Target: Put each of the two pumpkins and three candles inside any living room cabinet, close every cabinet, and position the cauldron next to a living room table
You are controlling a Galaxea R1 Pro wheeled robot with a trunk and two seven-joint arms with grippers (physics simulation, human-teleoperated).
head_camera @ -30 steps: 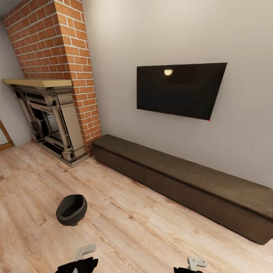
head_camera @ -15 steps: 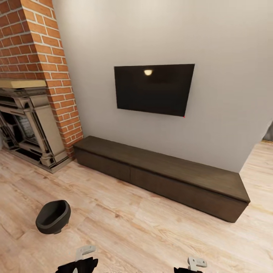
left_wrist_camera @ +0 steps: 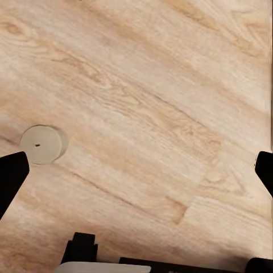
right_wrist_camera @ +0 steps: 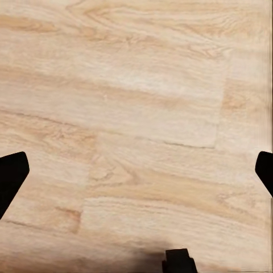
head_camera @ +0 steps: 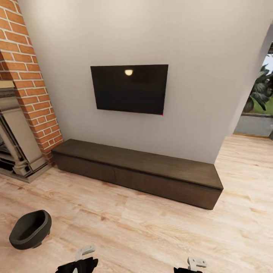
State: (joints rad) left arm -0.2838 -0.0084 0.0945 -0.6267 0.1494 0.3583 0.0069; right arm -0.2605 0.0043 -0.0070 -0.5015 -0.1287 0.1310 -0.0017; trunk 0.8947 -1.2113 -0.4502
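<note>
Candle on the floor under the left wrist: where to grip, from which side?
Grip the candle across its round side wall, coming straight down from above. It stands upright on the wood floor, wick up, short and stubby, with the left gripper open wide overhead.

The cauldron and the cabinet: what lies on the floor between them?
In the head view, bare wood-plank floor lies between the cauldron and the cabinet; nothing stands on that stretch.
</note>
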